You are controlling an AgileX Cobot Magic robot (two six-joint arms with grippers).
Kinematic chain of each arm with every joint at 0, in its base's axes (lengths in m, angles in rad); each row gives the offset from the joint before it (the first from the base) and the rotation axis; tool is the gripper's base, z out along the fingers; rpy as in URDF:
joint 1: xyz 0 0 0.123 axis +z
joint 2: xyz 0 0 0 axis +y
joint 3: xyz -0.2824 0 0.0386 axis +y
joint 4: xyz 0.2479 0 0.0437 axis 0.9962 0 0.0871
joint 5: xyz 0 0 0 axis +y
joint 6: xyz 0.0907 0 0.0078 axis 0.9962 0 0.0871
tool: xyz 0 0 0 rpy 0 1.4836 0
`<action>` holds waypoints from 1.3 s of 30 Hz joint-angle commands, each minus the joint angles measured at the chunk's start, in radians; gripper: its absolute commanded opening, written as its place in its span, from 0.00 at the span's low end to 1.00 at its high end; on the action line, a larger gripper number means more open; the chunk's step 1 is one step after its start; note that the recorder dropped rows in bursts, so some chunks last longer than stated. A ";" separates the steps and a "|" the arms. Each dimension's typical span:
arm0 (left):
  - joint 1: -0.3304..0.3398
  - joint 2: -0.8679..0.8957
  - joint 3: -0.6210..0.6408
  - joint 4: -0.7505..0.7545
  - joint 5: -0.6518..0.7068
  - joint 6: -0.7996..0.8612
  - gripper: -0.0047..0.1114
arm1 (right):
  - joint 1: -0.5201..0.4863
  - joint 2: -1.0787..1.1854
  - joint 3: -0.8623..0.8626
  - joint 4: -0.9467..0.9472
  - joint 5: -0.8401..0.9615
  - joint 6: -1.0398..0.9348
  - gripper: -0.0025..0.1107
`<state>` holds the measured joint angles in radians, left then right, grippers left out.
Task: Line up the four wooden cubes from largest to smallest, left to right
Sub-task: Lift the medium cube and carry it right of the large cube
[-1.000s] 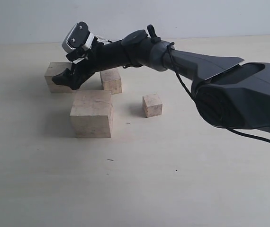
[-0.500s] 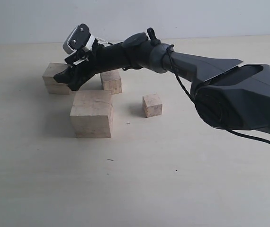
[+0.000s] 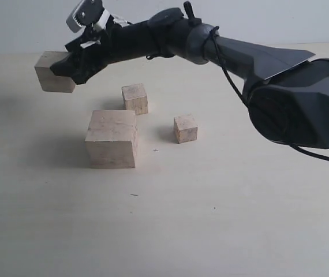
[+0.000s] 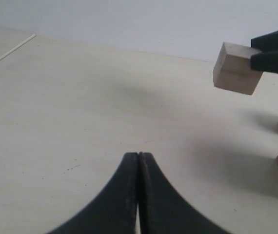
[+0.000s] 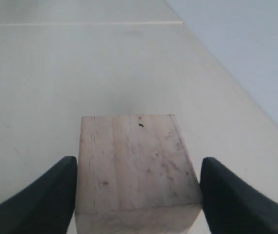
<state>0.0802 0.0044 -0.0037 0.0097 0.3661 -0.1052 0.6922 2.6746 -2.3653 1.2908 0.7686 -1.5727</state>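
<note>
My right gripper (image 3: 66, 68) reaches across to the far left and is shut on a mid-large wooden cube (image 3: 52, 74), held in the air above the table; its fingers (image 5: 46, 195) press both sides of the cube (image 5: 134, 165). The largest cube (image 3: 112, 138) rests on the table in front. Behind it stands a smaller cube (image 3: 135, 98), and to its right the smallest cube (image 3: 185, 128). My left gripper (image 4: 138, 157) is shut on nothing, well above bare table; its view shows the lifted cube (image 4: 235, 68) up at one side.
The pale tabletop (image 3: 153, 219) spreads wide toward the front and left. A grey wall (image 3: 239, 20) backs the table's far edge. The right arm's dark body (image 3: 291, 98) fills the right side of the exterior view.
The right gripper has lifted the mid-large cube off the table and carried it up and to the left. The other three cubes have not moved.
</note>
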 commanded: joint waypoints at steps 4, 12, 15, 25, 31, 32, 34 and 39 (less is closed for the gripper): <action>0.001 -0.004 0.004 0.001 -0.009 -0.004 0.04 | -0.002 -0.119 -0.004 -0.148 0.188 0.157 0.02; 0.001 -0.004 0.004 0.001 -0.009 -0.004 0.04 | 0.000 -0.341 0.178 -0.356 0.299 0.404 0.02; 0.001 -0.004 0.004 0.001 -0.009 -0.004 0.04 | 0.000 -0.444 0.338 -0.424 0.292 0.422 0.02; 0.001 -0.004 0.004 0.001 -0.009 -0.004 0.04 | -0.010 -0.767 0.794 -0.445 0.068 0.234 0.02; 0.001 -0.004 0.004 0.001 -0.009 -0.004 0.04 | -0.081 -0.825 0.929 -0.431 0.102 0.152 0.02; 0.001 -0.004 0.004 0.001 -0.009 -0.004 0.04 | -0.097 -0.827 0.940 -0.431 0.124 0.152 0.02; 0.001 -0.004 0.004 0.001 -0.009 -0.004 0.04 | -0.133 -0.827 0.969 -0.429 0.171 0.139 0.02; 0.001 -0.004 0.004 0.001 -0.009 -0.004 0.04 | -0.213 -0.827 1.015 -0.372 0.266 0.059 0.02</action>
<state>0.0802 0.0044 -0.0037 0.0097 0.3661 -0.1052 0.5142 1.8621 -1.3663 0.8652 0.9843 -1.4612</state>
